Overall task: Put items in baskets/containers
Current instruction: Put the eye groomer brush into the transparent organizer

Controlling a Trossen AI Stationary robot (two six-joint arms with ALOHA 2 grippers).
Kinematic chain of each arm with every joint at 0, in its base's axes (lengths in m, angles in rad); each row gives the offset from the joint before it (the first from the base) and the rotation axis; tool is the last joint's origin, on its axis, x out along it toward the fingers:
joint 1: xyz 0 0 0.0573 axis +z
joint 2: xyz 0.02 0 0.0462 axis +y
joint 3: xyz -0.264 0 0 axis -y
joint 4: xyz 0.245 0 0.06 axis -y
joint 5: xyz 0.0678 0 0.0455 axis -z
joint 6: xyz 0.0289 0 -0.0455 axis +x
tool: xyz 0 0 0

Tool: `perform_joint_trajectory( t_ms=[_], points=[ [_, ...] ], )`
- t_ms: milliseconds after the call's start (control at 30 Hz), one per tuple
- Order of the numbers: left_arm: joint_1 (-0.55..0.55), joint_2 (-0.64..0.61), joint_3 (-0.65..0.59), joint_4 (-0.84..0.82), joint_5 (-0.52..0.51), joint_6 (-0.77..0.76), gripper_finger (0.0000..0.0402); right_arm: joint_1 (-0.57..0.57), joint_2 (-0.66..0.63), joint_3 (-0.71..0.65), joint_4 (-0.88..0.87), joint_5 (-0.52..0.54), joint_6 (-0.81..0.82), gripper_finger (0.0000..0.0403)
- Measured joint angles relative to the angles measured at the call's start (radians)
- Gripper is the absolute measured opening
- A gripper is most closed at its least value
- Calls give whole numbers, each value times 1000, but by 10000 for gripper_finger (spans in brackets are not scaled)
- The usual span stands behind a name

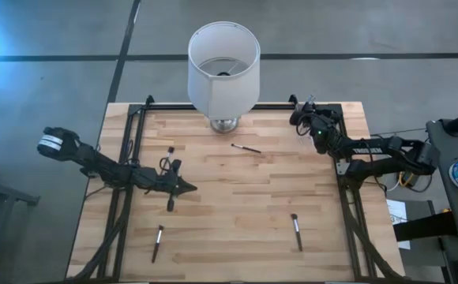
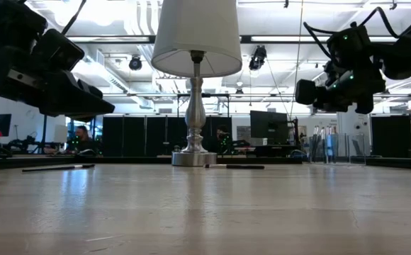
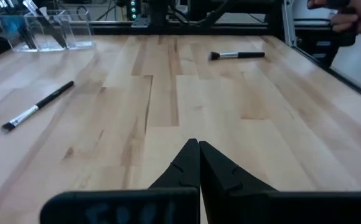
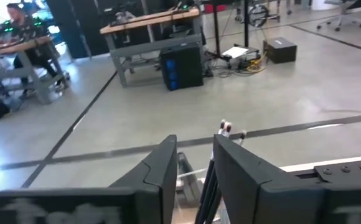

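Jaws on your right gripper (image 4: pixel 193 163) stand slightly parted over the counter's (image 1: pixel 237 213) far right corner, brush handles showing between them, grip unclear. Left gripper (image 1: pixel 188 188) is pinched closed, empty, mid-left. Four brushes lie loose: (image 1: pixel 245 148), (image 1: pixel 170 151), (image 1: pixel 157 243), (image 1: pixel 296 232). Clear cup (image 3: pixel 43 30) sits at that far corner.

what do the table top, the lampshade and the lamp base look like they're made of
Table top: looks like pale wood in joined strips, with visible grain and seams, smooth with a slight sheen.
Lampshade: white and matte, probably fabric or paper over a frame; the look does not settle which.
Lamp base: silvery, polished metal by its look, with bright reflections on the turned stem and foot.
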Motion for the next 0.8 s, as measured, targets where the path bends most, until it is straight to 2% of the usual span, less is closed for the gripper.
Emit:
perform_joint_trajectory(
  t_ms=[200, 367, 500, 667, 800],
  points=[
    [0, 0, 0, 0, 15, -34, 0, 29, -39, 0, -29, -60, -62, 104],
    [0, 0, 12, 0, 15, -83, 0, 85, -101, 0, -90, -151, -104, 81],
    [0, -1, 31, 0, 15, -83, 0, 167, -134, 0, -148, -165, -115, 61],
    [0, -1, 65, -38, -31, -127, 0, 279, -136, 0, -161, -163, -144, 37],
    [-4, -1, 111, -168, -182, -169, 12, 346, -135, 0, -161, -158, -169, 21]
  ],
)
